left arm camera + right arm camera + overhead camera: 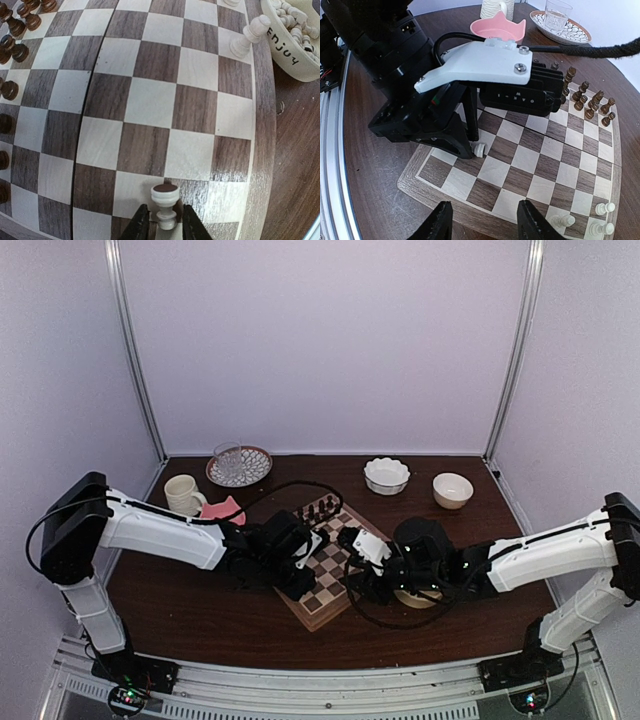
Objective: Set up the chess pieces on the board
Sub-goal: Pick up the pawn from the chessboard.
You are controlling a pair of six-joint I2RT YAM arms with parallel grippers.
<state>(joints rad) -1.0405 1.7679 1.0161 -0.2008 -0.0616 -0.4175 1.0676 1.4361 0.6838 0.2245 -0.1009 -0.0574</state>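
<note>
The board [315, 618] lies between my two arms. My left gripper [165, 227] is closing on a cream-white chess piece [165, 199], sideways on a square near the board's corner, felt base pointing forward. From the right wrist the same chess piece [479, 149] pokes out of the left fingers [462, 142]. Three white pieces [602, 207] stand at the board's [410, 175] other near corner. My right gripper [485, 222] hangs open and empty over the near edge.
Dark brown pieces [320, 508] stand in rows on the far side. A cream bowl [295, 55] of white pieces sits beside the board, under my right arm [415, 598]. Behind are a pink dish [222, 510], a mug [183, 494], a glass on a patterned plate [238, 465] and two white bowls [387, 476].
</note>
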